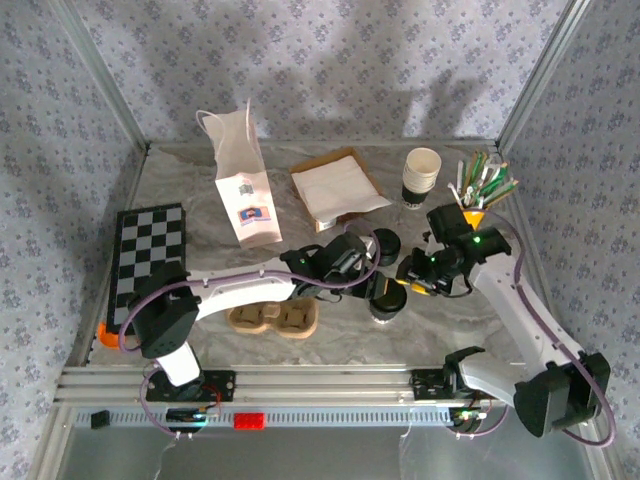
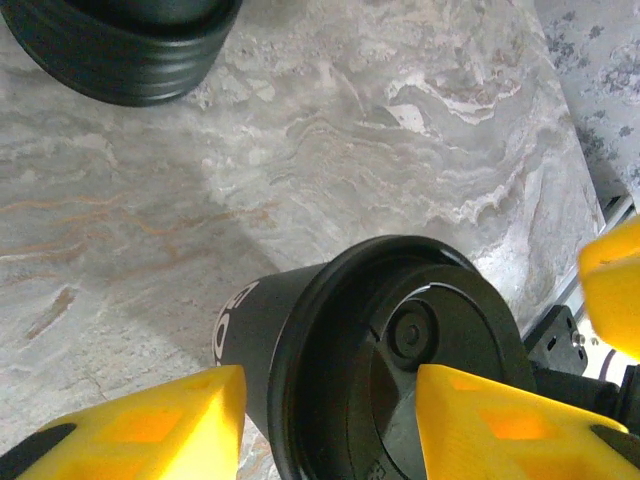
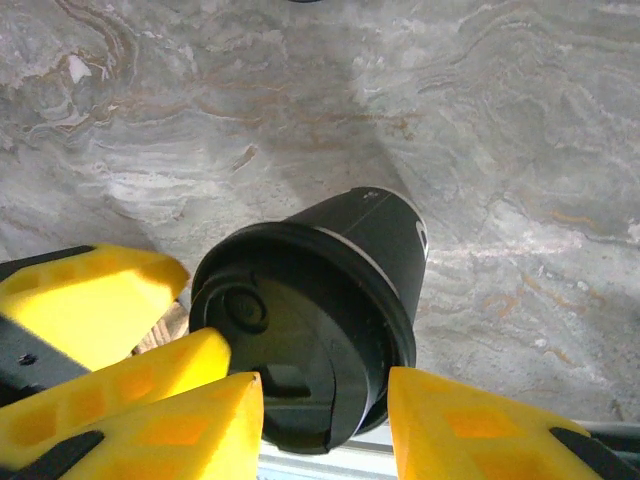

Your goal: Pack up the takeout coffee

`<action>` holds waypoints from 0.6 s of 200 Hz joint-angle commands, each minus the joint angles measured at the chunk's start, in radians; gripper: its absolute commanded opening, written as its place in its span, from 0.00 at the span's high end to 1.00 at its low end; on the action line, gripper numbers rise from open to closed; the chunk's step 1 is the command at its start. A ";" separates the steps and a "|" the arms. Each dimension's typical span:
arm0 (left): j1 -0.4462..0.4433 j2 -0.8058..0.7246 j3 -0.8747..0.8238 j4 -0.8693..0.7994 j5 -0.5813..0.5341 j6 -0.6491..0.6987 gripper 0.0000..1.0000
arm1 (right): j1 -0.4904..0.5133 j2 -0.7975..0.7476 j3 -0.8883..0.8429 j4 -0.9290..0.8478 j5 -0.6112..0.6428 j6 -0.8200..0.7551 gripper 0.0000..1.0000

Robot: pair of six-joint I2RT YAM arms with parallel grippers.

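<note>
The takeout coffee (image 1: 387, 306), a dark paper cup with a round black lid, stands on the marble table (image 1: 470, 310) between the two arms. My left gripper (image 1: 378, 288) comes in from the left and hangs over the lid (image 2: 420, 340). Its yellow fingers (image 2: 140, 425) are apart, one beside the cup wall and one over the lid top. My right gripper (image 1: 412, 283) comes in from the right over the same lid (image 3: 300, 340). Its fingers (image 3: 470, 425) are also apart, narrower than the lid. Whether any fingertip touches the lid I cannot tell.
A squat stack of black lids (image 1: 386, 244) sits just behind the cup. Farther back are a stack of lidless cups (image 1: 421, 176), a holder of stirrers (image 1: 484, 182), flat napkins (image 1: 338, 188) and a white paper bag (image 1: 245, 190). A cardboard cup carrier (image 1: 274, 319) and a chequerboard (image 1: 148, 252) lie to the left.
</note>
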 commanded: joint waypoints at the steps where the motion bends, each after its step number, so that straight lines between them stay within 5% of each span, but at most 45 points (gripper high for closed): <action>1: 0.003 -0.072 0.006 0.009 -0.020 0.012 0.51 | -0.007 0.059 0.041 0.013 -0.012 -0.072 0.60; 120: -0.023 -0.121 -0.039 -0.123 0.002 -0.104 0.51 | 0.007 0.186 0.034 0.059 0.009 -0.160 0.66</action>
